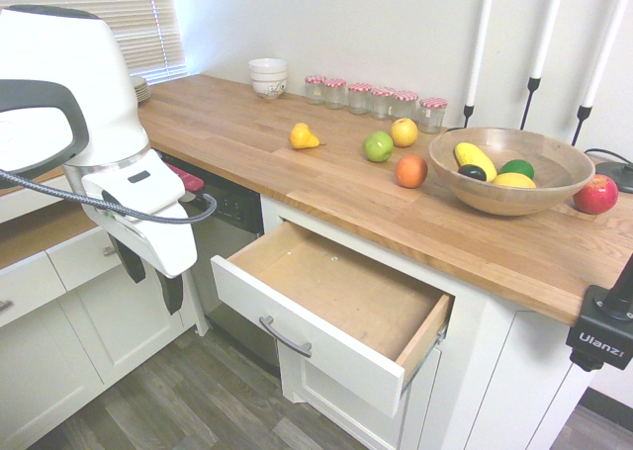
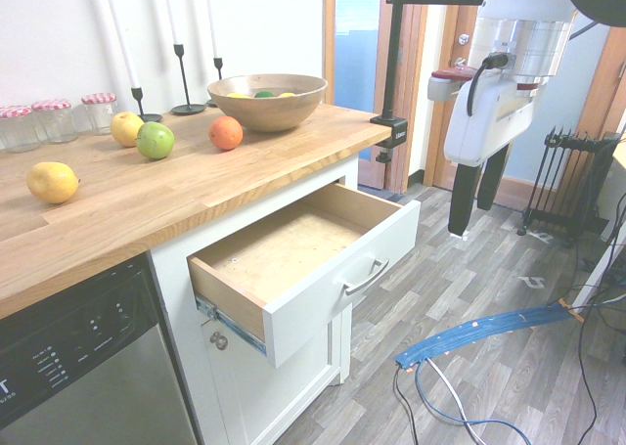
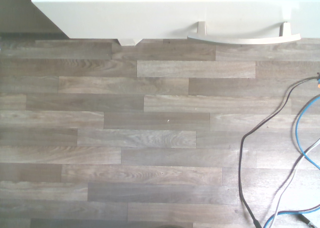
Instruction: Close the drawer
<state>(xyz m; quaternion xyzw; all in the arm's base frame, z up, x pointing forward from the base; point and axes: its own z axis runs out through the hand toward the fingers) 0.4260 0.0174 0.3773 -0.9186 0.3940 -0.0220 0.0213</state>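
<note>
The drawer (image 1: 331, 292) is found pulled out beneath the front edge of the wooden surface (image 1: 297, 183), its light wood bottom exposed and its white front standing clear of the white cabinet (image 2: 279, 386). A curved metal handle (image 2: 366, 277) is fixed across the drawer front. The pincer (image 2: 479, 189) is observed in the open space in front of the drawer, apart from both front and handle, and pointed downward. Its two dark fingers (image 2: 464, 200) are spread wide, and nothing is held between them. In the wrist view, the drawer front and handle are seen along one side, above the wood-patterned floor (image 3: 150, 123).

On the surface, a wooden bowl (image 1: 509, 168) of fruit is noted near the corner above the drawer. An orange fruit (image 1: 410, 171) is placed beside the bowl, toward the front edge, with a green apple (image 1: 378, 146) and a round yellow fruit (image 1: 404, 132) close by. Lidded glass jars (image 1: 360, 98) are lined up along the back edge. A dishwasher (image 2: 88, 357) is located beneath the surface, beside the drawer's cabinet.
</note>
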